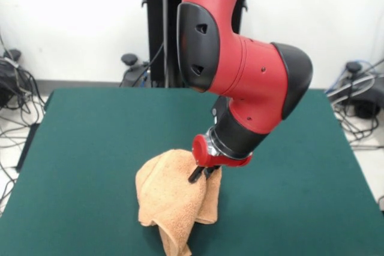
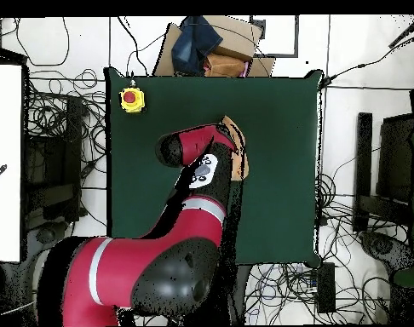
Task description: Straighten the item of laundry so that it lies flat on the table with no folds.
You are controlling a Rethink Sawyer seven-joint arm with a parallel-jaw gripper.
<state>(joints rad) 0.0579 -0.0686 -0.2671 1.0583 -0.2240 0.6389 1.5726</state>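
Note:
The item of laundry [image 1: 171, 199], a peach-orange terry towel, is bunched and folded over itself near the front edge of the green table [image 1: 90, 148]. My gripper [image 1: 201, 174] is at the towel's upper right part, its black fingers [image 1: 195, 175] pinched together on a fold of the cloth. From there the towel hangs in a loose heap, with a tail trailing toward the front edge. In the overhead view the arm hides all but a strip of the towel [image 2: 238, 152], and the gripper itself is covered.
A yellow box with a red button [image 2: 132, 100] sits at a corner of the table [image 2: 278, 196]. Cardboard boxes with a dark blue object [image 2: 202, 43] lie beyond the table edge. Cables cover the floor around it.

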